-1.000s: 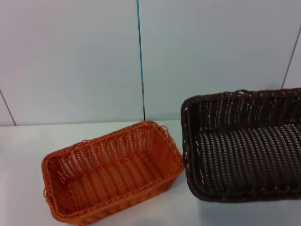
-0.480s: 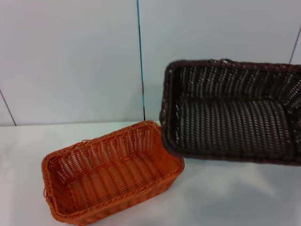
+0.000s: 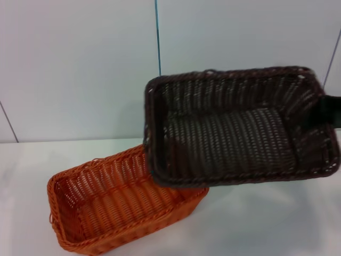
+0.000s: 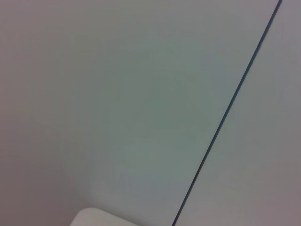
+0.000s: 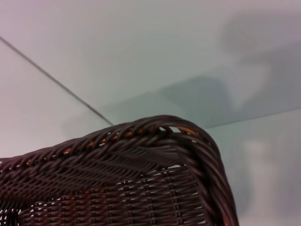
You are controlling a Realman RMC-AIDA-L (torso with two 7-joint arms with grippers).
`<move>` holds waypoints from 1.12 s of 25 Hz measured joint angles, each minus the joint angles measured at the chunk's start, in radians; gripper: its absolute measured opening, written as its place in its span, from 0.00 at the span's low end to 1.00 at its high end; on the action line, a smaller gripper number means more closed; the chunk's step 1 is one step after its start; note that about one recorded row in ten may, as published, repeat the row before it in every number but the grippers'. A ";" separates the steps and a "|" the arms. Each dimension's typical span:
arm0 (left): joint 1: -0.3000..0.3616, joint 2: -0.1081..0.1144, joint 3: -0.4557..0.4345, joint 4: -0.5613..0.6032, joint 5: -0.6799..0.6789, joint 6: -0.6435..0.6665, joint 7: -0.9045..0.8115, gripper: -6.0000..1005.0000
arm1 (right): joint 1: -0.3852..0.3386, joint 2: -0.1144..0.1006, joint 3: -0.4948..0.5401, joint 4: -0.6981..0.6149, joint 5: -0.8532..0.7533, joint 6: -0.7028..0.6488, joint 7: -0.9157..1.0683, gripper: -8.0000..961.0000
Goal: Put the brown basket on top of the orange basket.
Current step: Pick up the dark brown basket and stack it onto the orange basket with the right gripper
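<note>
Brown basket [image 3: 234, 133] aloft, left edge overlapping orange basket [image 3: 114, 200]'s far-right corner; fingers' state unclear.

The right end effector [image 3: 331, 111] shows only as a dark shape at the right edge of the head view, raised above counter height (its fingers are hidden, so their state cannot be read). The left arm appears nowhere.

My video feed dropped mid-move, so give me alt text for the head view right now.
A dark brown rectangular wicker basket hangs tilted in the air, its near-left corner overlapping the far right end of a bright orange rectangular wicker basket that sits on the white table. A dark piece of the right gripper shows at the brown basket's right edge; the left arm is out of view.
</note>
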 joint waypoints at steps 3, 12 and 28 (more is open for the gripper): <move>0.003 -0.003 0.000 -0.003 0.000 0.000 0.001 0.86 | 0.032 -0.005 -0.050 -0.064 0.000 0.036 0.000 0.15; 0.005 -0.004 0.001 -0.012 0.000 0.007 0.002 0.86 | 0.125 -0.006 -0.098 -0.179 -0.001 0.127 -0.028 0.15; 0.002 -0.004 0.009 -0.014 0.000 0.008 0.002 0.86 | 0.249 -0.005 -0.195 -0.371 -0.040 0.328 -0.053 0.15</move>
